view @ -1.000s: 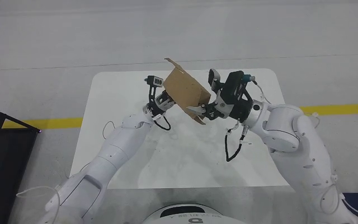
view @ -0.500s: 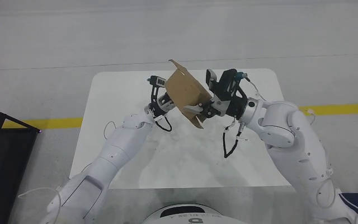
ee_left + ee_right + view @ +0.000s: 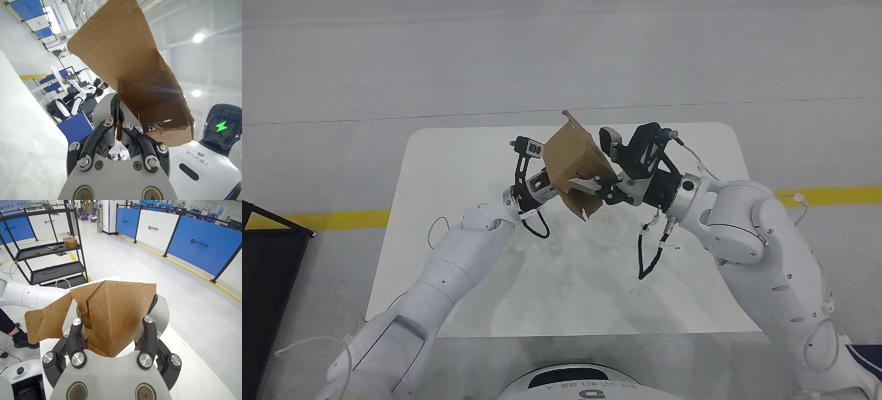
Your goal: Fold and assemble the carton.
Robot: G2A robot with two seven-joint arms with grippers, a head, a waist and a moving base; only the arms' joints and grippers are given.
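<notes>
while held over the table's far edge, carton sits half open
left gripper pinches one wall, right gripper clasps a corner; squeeze gently to square it

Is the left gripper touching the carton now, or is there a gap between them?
Touching. The left wrist view shows the left gripper shut on one wall edge of the carton, with both pads pressed against the cardboard.

We record: carton, plain brown cardboard, darker inside its hollow. Left gripper and right gripper, silver plates with black links. Table beneath both grippers, white. Floor stripe well outside the left gripper, yellow.
</notes>
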